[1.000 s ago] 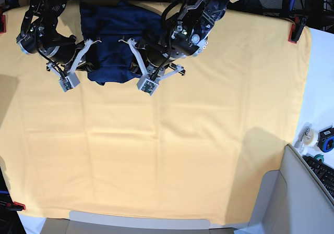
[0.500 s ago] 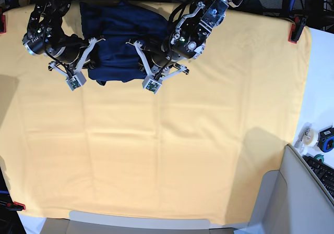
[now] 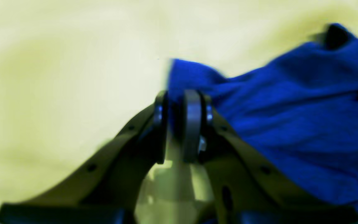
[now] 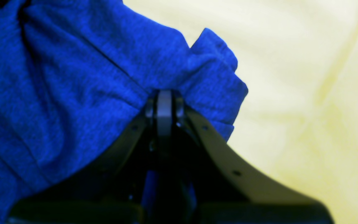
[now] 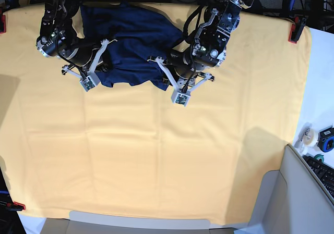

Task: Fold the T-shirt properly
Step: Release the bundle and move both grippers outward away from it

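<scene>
1. The shirt (image 5: 130, 41) lies bunched at the far edge of the yellow cloth (image 5: 167, 150), near the arms' bases, with both arms over its near hem
2. The right gripper (image 4: 164, 102) is clenched on a gathered fold of the shirt (image 4: 73, 77); its wrist view shows fabric puckering out on both sides of the pinched tips
3. The left gripper (image 3: 180, 102) has its jaws close together on a corner of the shirt (image 3: 291, 109); that view is blurred, so how much cloth sits between them cannot be told
4. The step in hand looks like lowering the hem near the far edge of the cloth and letting it go there, before any fold
5. To do it well, both arms should travel together at one height and one pace; uneven lowering would twist the soft knit
6. The grippers should spread apart as they come down, so the hem goes taut between them and the bunching at the right tips smooths out
7. The hem should ride low over the cloth, so the yellow sheet is not dragged into wrinkles
8. The weaker-looking left grip is the risk: gentle lowering guards against the corner slipping free
</scene>
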Robot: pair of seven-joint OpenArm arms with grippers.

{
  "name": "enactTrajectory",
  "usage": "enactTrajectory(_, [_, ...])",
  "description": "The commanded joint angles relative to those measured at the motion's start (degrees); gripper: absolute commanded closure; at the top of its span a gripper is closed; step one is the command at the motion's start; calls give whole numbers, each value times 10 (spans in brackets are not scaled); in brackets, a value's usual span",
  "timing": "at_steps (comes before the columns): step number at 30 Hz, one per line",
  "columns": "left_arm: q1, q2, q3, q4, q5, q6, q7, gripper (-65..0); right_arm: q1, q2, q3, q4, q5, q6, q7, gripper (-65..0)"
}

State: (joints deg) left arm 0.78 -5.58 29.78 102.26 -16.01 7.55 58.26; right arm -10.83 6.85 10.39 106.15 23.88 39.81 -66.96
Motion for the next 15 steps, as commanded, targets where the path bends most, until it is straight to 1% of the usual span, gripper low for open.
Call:
enactTrajectory(1, [-6, -3, -3, 24, 1, 0, -13, -67, -5, 0, -1, 18, -13, 2, -24, 0])
enactTrajectory(3, [-6, -17, -4, 53, 1, 0, -12, -69, -3, 0, -1, 53, -13, 2, -24, 0])
enactTrajectory(6, [1, -23, -5, 93, 1, 0, -9, -71, 10, 0, 0, 85, -12, 2, -25, 0])
enactTrajectory(8, [11, -32, -5, 117, 1, 0, -9, -88, 23, 0, 6, 90, -12, 2, -25, 0])
enactTrajectory(9, [14, -32, -5, 129, 1, 0, -9, -105, 31, -1, 19, 90, -12, 2, -26, -1])
enactTrajectory(10, [17, -32, -9, 135, 1, 0, -9, -121, 38, -4, 32, 88, -12, 2, -27, -17])
enactTrajectory(12, [37, -32, -28, 142, 1, 0, -9, -146, 52, -21, 75, 87, -2, 2, -46, -75])
enactTrajectory(15, [54, -32, -50, 142, 1, 0, -13, -161, 81, -40, 167, 84, 32, 2, -93, -176])
